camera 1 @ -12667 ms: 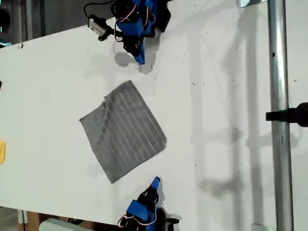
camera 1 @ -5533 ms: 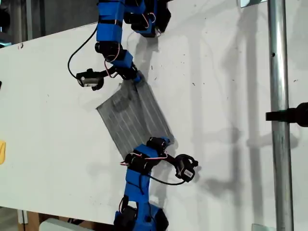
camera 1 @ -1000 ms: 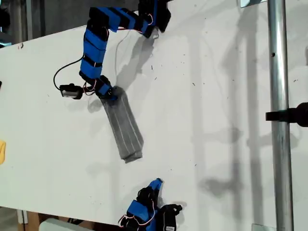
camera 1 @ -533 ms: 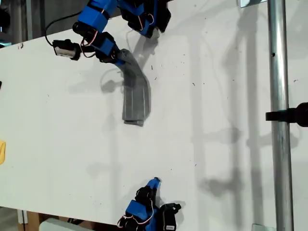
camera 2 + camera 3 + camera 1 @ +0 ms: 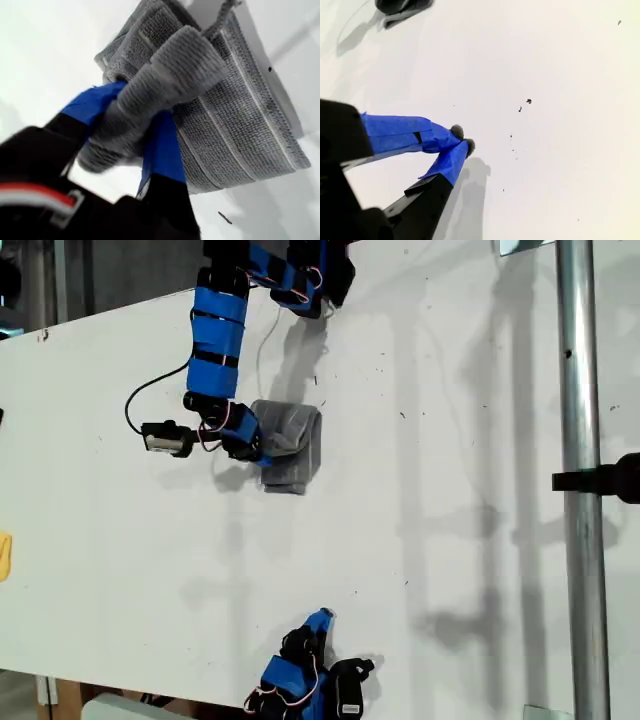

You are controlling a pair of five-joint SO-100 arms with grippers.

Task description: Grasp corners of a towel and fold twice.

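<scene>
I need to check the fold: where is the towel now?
The towel lies bunched on the white table in the upper middle of the exterior view, one end clamped in my first tool, far from my second tool.

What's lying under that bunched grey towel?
Only the white table shows around the towel. My first gripper pinches an upper fold of it. Whatever might lie beneath is covered by the layers.

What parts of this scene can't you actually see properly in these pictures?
- The towel's corners: folded under or bunched in my first end effector in both views.
- The yellow object: cut off at the exterior view's left edge.
- My second end effector's arm base: cut off at the exterior view's bottom edge.
</scene>
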